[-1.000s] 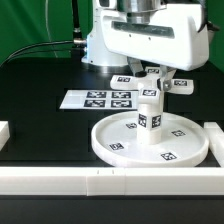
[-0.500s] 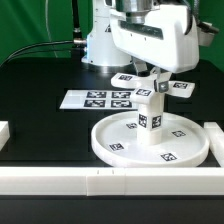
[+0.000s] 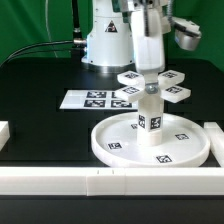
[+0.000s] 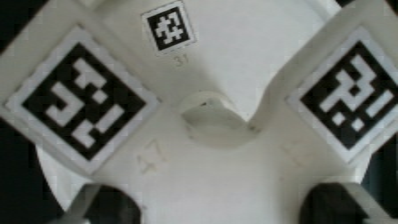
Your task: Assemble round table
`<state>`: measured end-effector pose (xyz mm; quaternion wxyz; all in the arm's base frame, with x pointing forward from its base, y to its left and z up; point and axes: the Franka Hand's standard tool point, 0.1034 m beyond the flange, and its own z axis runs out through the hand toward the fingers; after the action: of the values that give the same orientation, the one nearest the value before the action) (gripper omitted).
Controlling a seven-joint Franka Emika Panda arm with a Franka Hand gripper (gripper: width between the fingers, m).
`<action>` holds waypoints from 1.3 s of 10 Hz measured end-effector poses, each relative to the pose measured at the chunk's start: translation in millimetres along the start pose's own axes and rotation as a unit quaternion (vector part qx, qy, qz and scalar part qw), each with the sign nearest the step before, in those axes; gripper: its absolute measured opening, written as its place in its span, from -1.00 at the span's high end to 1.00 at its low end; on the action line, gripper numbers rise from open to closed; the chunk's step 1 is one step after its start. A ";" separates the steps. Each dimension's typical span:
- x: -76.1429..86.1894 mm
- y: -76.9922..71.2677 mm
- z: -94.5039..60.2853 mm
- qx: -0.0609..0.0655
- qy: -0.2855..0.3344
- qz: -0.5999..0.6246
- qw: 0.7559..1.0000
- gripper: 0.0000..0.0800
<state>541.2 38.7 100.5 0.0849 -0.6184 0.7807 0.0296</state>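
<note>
Gripper (image 3: 150,82) clamps the cross (image 3: 152,88) over the post (image 3: 150,113) | post upright mid-disc (image 3: 115,148) | disc at the table's (image 3: 40,120) front edge, just behind the rail (image 3: 60,178) | marker board (image 3: 95,99) behind | open table on the exterior view's left

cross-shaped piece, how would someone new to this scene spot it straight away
Start at the large round disc lying near the front rail, with a short post standing upright at its centre. The cross-shaped piece sits at the post's top, under the tool. Unlike the marker board lying flat behind, it is raised with four tagged arms.
</note>
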 end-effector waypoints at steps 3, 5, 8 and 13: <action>0.1 -2.8 0.0 0.019 -0.003 0.087 0.996 -0.11; -0.1 -2.5 0.4 0.019 -0.008 0.105 0.994 -0.11; -7.0 -3.0 -10.2 0.007 -0.016 0.061 0.998 -0.58; -13.2 -8.7 -27.3 0.022 -0.027 -0.103 0.994 -0.62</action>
<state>549.9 45.3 130.1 0.1219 -0.6927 0.7106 0.0197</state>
